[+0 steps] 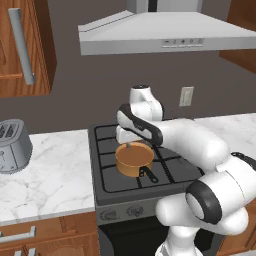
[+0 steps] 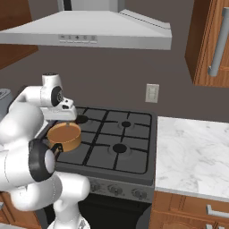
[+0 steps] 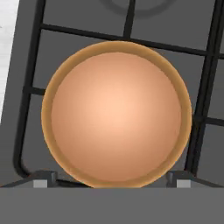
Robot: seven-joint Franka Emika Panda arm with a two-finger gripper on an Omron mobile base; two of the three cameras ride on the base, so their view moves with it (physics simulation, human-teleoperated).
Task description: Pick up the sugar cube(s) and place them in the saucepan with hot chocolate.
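With the claw (image 3: 112, 183) spread wide and empty directly above the small round copper-orange saucepan (image 3: 116, 114) on the black gas stove (image 1: 107, 180), a careless descent could knock it off its burner.

A home kitchen is being shown: a gas stove (image 1: 142, 165) is being flanked by marble counters (image 2: 192, 152), a range hood (image 1: 165, 35) is being hung above, wooden cabinets (image 1: 25, 47) are being seen, and a toaster (image 1: 12, 145) is being kept.

saucepan (image 3: 116, 114): small, round, copper-orange — light peach inside, upright
handle: short, black
place: on the stove grate (image 1: 167, 167) — directly beneath the claw (image 3: 113, 178)
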